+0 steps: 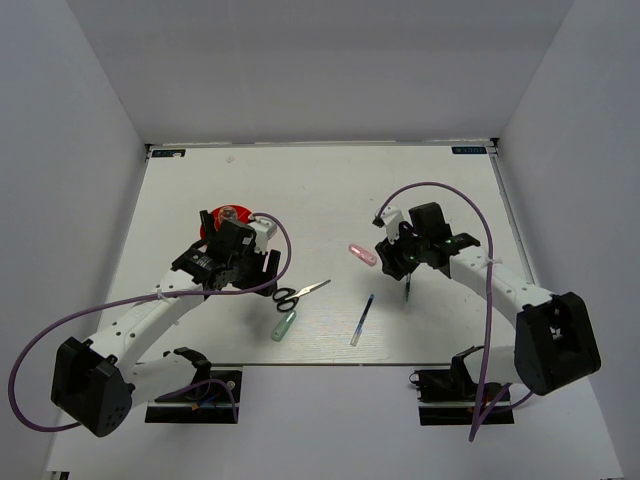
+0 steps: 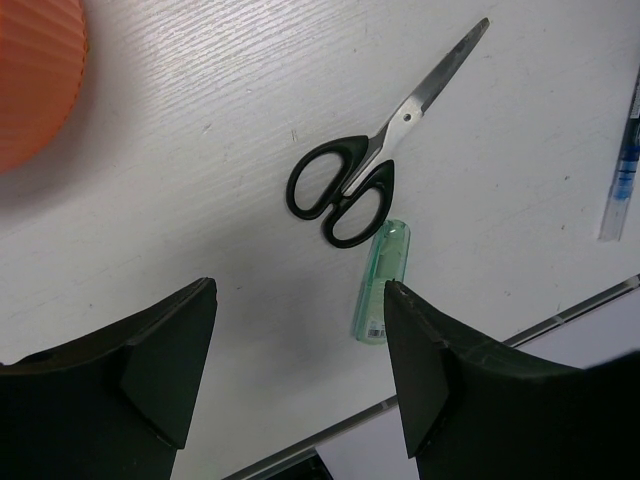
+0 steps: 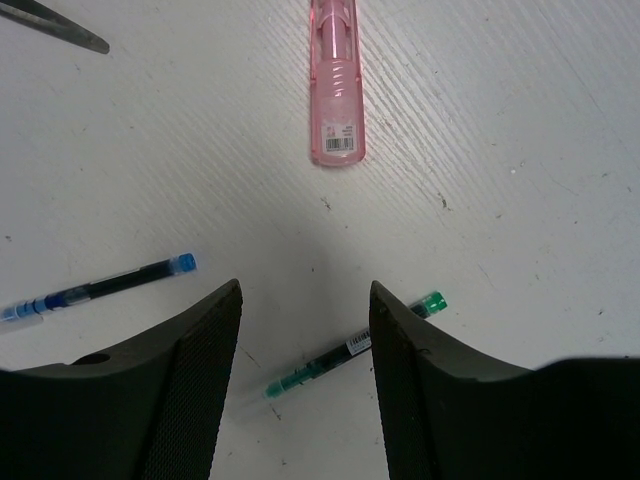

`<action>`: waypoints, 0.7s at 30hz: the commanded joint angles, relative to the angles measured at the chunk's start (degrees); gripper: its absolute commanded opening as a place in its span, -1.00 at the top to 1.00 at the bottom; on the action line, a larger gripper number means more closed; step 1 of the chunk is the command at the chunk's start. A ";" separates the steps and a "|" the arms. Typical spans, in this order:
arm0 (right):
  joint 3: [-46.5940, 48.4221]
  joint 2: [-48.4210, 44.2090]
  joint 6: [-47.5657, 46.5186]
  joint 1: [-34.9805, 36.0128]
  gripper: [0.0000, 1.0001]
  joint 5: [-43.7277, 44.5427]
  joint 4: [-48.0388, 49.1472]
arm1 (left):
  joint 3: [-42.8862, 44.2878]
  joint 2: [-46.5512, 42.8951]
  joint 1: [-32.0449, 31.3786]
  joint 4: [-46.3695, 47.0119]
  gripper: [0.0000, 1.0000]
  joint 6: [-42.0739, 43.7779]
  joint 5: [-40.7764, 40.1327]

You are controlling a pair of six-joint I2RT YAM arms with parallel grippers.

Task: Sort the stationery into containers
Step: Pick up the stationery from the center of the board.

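The black-handled scissors (image 1: 300,293) lie mid-table, with the pale green tube (image 1: 284,324) just in front of them. My left gripper (image 1: 256,270) is open and empty, hovering left of the scissors (image 2: 350,185) and the tube (image 2: 381,282). The orange-red cup (image 1: 216,220) stands behind it, partly hidden by the arm, and its side shows in the left wrist view (image 2: 35,70). My right gripper (image 3: 305,290) is open above the green pen (image 3: 340,358), with the pink marker (image 3: 334,80) ahead and the blue pen (image 3: 100,285) to the left.
The table's near edge (image 2: 560,315) runs close below the tube. The blue pen (image 1: 362,320) lies near the front edge between the arms. The scissors' blade tip (image 3: 55,25) shows in the right wrist view. White walls enclose the table.
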 commanded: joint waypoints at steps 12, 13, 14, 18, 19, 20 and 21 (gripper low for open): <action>8.18 10.18 -2.28 0.99 -0.08 -3.49 -0.18 | -0.03 -1.02 -0.13 -0.55 -0.56 0.51 -1.15; 8.71 11.41 -2.71 1.00 -0.05 -3.58 -0.18 | -0.03 -1.19 -0.04 -0.47 -0.56 0.60 -1.15; 10.37 12.38 -2.72 1.17 -0.05 -3.58 -0.61 | 0.06 -1.11 -0.13 -0.55 -0.58 0.60 -1.24; 12.58 15.63 -3.33 1.52 -0.05 -3.67 -1.50 | 0.06 -1.54 -0.04 -0.64 -0.58 0.69 -1.33; 12.84 16.59 -3.51 1.44 -0.05 -3.67 -1.59 | 0.15 -1.63 -0.04 -0.64 -0.58 0.69 -1.24; 13.63 17.13 -3.68 1.52 -0.05 -4.02 -2.20 | 0.06 -1.63 -0.04 -0.73 -0.58 0.60 -1.24; 13.98 17.65 -4.03 1.52 -0.05 -4.19 -1.94 | 0.15 -1.72 -0.04 -0.73 -0.58 0.69 -1.24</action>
